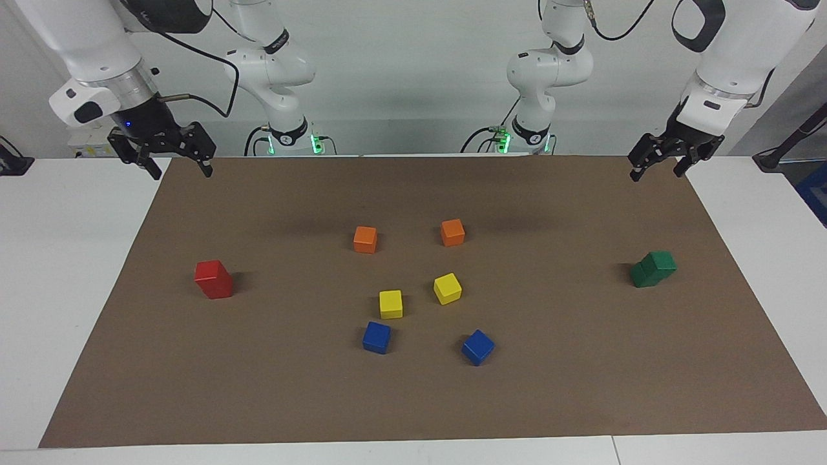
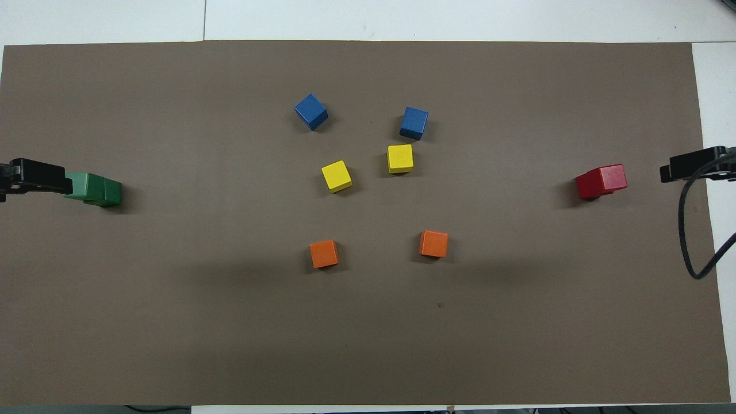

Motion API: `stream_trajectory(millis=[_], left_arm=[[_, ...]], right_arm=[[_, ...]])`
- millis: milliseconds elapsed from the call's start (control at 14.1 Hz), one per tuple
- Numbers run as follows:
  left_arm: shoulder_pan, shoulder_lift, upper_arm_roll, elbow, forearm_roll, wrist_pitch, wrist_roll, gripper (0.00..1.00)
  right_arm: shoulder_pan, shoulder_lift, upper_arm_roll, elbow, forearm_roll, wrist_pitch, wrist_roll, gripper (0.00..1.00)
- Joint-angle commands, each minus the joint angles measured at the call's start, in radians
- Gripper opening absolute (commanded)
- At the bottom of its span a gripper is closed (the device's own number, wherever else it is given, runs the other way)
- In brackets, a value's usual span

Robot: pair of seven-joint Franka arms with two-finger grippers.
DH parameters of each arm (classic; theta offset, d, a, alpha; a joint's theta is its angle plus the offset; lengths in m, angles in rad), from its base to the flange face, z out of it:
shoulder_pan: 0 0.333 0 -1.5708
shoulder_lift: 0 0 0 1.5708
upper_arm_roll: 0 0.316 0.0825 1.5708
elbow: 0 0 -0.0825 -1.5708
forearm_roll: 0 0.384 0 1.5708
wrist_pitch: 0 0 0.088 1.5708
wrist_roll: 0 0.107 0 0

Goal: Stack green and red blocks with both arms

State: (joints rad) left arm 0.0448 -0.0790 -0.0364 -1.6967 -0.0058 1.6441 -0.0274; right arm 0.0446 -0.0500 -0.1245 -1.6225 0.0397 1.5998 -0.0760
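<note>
Two red blocks stand stacked one on the other at the right arm's end of the brown mat; the stack also shows in the overhead view. Two green blocks stand stacked at the left arm's end, the top one slightly turned on the lower; this stack also shows in the overhead view. My right gripper is open and empty, raised high near the middle of the mat's edge at the right arm's end. My left gripper is open and empty, raised high near the middle of the mat's edge at the left arm's end. Both are apart from the stacks.
In the middle of the mat lie two orange cubes, two yellow cubes and two blue cubes, all single. White table shows around the mat.
</note>
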Motion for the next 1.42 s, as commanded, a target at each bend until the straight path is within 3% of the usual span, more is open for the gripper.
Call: stream_trajectory(millis=[0, 1349], left_arm=[[-0.008, -0.013, 0.01, -0.009, -0.013, 0.014, -0.003, 1.0], [-0.008, -0.013, 0.009, -0.006, -0.013, 0.016, -0.005, 1.0]], right_arm=[[-0.023, 0.004, 0.017, 0.006, -0.03, -0.017, 0.012, 1.0], [-0.026, -0.025, 0.02, -0.068, -0.073, 0.02, 0.03, 1.0]])
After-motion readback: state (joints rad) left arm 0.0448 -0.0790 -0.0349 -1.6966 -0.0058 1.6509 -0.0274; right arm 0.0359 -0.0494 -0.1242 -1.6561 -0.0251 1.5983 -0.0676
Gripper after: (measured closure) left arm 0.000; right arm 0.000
